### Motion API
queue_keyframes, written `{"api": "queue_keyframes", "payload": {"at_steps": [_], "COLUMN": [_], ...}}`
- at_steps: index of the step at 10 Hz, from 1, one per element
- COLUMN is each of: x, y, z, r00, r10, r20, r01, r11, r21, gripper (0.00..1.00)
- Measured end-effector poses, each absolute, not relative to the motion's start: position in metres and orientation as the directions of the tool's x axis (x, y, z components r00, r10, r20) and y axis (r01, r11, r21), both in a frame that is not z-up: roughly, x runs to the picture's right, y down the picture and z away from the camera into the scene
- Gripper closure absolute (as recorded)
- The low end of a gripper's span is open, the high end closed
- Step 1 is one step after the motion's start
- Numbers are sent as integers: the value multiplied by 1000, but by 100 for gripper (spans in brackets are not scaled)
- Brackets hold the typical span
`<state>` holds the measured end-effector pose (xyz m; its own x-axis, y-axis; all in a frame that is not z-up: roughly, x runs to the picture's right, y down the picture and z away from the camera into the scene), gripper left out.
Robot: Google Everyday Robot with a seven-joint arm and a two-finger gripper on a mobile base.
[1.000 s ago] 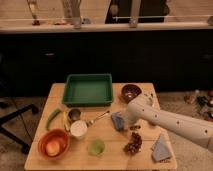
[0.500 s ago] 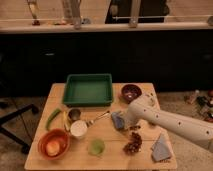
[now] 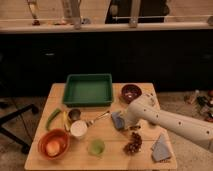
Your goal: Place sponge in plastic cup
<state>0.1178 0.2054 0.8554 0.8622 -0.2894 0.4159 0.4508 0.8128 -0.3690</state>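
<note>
On the bench (image 3: 60,96), the end effector (image 3: 123,120) sits at the sponge (image 3: 118,120) right of centre, its grip state impossible to tell, while the green plastic cup (image 3: 96,147) stands nearer and to the left.

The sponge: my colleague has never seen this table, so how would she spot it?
On the wooden table, look right of centre, below the green tray. The small flat blue-grey sponge lies at the white arm's hand. It is smaller than the pale folded cloth near the right corner.
</note>
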Motion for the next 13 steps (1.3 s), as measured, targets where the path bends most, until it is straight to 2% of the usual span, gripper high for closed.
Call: {"api": "queue_keyframes", "payload": {"at_steps": [3, 8, 13], "x": [116, 109, 106], "y": [185, 175, 174], "z": [818, 795, 741], "r00": [786, 693, 480], "r10": [-372, -453, -538], "r20": [493, 560, 693], "r01": [561, 663, 782], "r11": [765, 706, 620], "r21": [-317, -249, -60], "gripper": [100, 100, 100]}}
